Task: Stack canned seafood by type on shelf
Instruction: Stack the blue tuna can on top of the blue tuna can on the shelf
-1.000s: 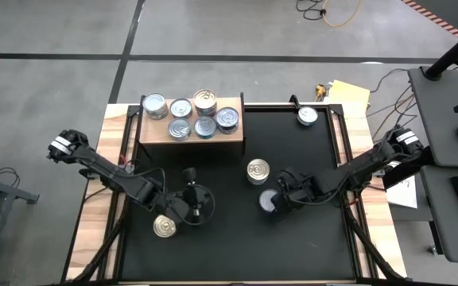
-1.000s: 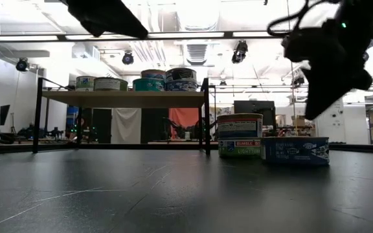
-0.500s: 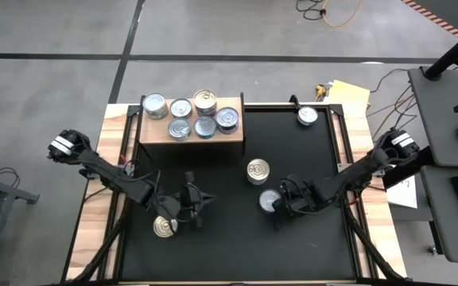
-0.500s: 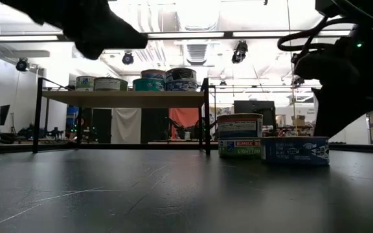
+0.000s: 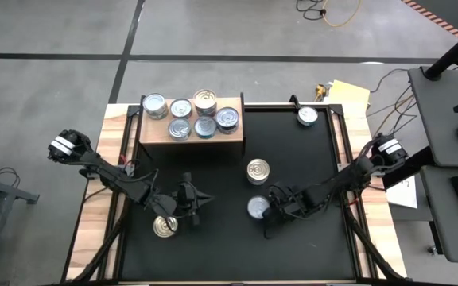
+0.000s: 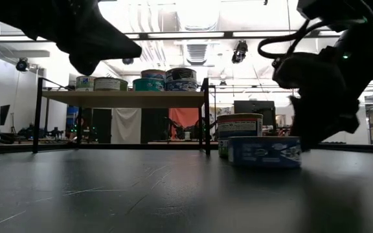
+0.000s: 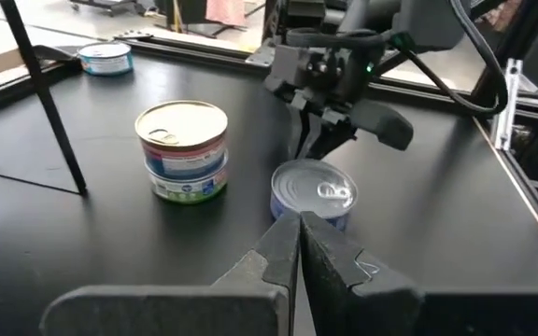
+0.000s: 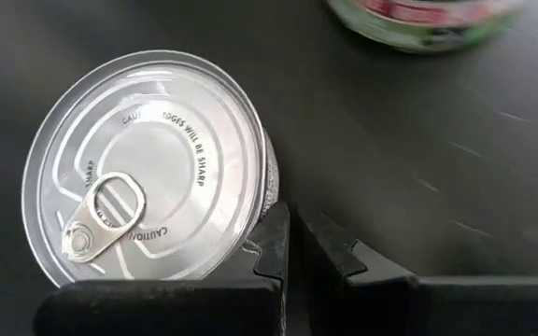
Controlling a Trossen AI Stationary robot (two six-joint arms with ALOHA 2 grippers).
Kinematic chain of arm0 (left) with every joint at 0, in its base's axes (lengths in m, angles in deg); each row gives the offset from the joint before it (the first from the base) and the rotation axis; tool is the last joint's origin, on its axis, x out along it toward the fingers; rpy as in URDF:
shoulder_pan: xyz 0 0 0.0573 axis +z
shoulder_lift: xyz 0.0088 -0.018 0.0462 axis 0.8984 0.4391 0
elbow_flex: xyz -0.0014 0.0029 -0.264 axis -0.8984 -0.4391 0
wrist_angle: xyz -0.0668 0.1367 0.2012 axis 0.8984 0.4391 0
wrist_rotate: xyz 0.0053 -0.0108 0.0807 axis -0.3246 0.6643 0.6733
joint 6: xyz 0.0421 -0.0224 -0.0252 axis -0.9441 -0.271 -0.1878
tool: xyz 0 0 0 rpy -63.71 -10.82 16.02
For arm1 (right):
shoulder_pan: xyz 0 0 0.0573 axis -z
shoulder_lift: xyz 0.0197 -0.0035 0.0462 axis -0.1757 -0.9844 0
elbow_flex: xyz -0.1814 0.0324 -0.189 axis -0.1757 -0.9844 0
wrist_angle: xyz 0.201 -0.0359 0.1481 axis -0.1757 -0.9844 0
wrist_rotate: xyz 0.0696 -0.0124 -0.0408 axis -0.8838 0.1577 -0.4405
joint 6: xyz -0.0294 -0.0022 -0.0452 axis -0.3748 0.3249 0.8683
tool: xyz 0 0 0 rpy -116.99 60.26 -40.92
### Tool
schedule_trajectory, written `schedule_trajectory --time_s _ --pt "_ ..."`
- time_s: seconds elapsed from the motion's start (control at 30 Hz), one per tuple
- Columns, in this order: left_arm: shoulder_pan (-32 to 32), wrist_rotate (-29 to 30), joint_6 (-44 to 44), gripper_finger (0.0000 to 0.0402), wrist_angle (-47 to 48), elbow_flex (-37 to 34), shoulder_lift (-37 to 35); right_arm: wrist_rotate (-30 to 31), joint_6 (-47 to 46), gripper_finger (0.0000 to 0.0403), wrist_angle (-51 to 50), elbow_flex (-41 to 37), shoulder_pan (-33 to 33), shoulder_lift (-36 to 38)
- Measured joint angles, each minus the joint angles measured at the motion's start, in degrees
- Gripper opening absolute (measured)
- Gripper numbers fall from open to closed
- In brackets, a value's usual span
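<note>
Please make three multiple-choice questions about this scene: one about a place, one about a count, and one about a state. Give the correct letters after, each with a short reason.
1. Where is the silver-topped can that the right gripper is next to?
A. on the shelf
B. on the black table, nearer the front than the two-can stack
C. on the floor

2. How many can tops show on the shelf in the high view?
A. two
B. six
C. ten

3. How do the fingers of the left gripper stand?
A. wide open
B. shut on a can
C. shut, with nothing between them

Answers:
1 B: the high view shows it on the table, below the two-can stack.
2 B: six tops can be counted there.
3 C: the left wrist view shows the fingers pressed together with no can in them.
</note>
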Motion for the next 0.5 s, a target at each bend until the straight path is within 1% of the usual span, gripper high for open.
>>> schedule_trajectory --time_s 0.1,0.23,0.33,0.5 --pt "0.0 -0.2 0.0 0.0000 -0.4 0.0 0.0 -0.1 2.8 0.0013 4.1 0.0 0.5 -1.0" --pt "0.0 -0.3 0.0 0.0000 -2.6 0.0 0.9 -0.1 3.8 0.0013 3.5 0.4 0.7 -0.7" --pt "0.0 -0.3 -0.6 0.0000 -6.3 0.3 3.7 -0.1 4.3 0.0013 3.1 0.4 0.8 0.8" --pt "0.0 -0.3 -3.6 0.0000 -7.3 4.0 9.4 -0.1 4.8 0.0013 2.4 0.4 0.8 2.8"
